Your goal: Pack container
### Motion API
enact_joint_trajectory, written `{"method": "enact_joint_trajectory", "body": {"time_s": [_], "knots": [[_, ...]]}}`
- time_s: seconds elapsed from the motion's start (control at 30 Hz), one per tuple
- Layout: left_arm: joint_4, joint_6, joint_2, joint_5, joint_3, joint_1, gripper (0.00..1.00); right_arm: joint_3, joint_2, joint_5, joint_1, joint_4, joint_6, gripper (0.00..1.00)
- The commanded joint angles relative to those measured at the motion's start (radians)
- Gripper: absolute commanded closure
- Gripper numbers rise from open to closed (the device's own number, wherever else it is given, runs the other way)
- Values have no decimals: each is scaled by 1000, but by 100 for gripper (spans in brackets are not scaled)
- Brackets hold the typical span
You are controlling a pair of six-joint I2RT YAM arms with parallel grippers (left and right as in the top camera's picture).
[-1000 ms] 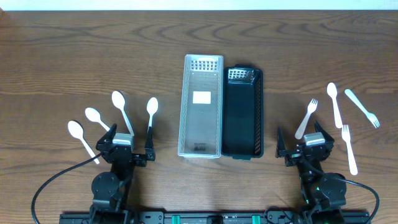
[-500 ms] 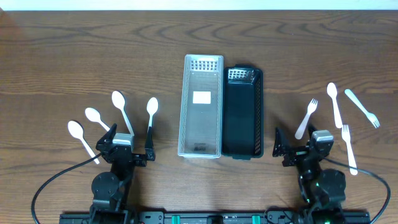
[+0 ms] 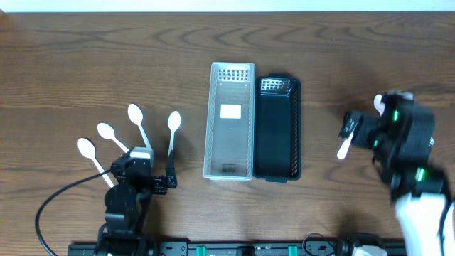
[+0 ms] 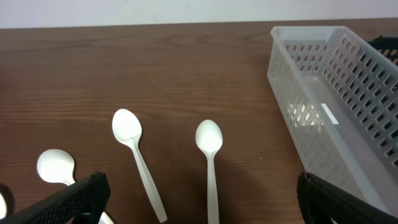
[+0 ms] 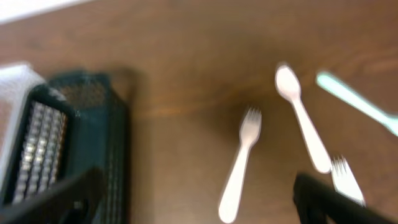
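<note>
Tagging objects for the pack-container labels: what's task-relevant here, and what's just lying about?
Job: clear basket, black basket, white spoons, white forks.
Not job: wooden table, base rail at the near edge.

The brown wooden table (image 3: 85, 57) carries a clear basket (image 3: 230, 160) just beside a black basket (image 3: 277, 142) — four white spoons (image 3: 140, 122) left, a white fork (image 5: 241, 163) right.
</note>
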Motion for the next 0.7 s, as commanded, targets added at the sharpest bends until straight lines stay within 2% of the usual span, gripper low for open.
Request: {"method": "enact_joint_trajectory", "body": {"time_s": [0.0, 0.13, 0.37, 0.67], "knots": [[-6, -37, 67, -15, 58, -1, 2, 198, 193, -2, -31, -135, -28, 1], [-6, -58, 128, -15, 68, -1, 2, 346, 375, 0, -33, -222, -28, 1], [-6, -57, 158, -15, 68, -1, 2, 354, 565, 91, -50, -183, 26, 1], [-6, -57, 158, -15, 68, -1, 2, 354, 802, 83, -101, -119, 23, 1]]}}
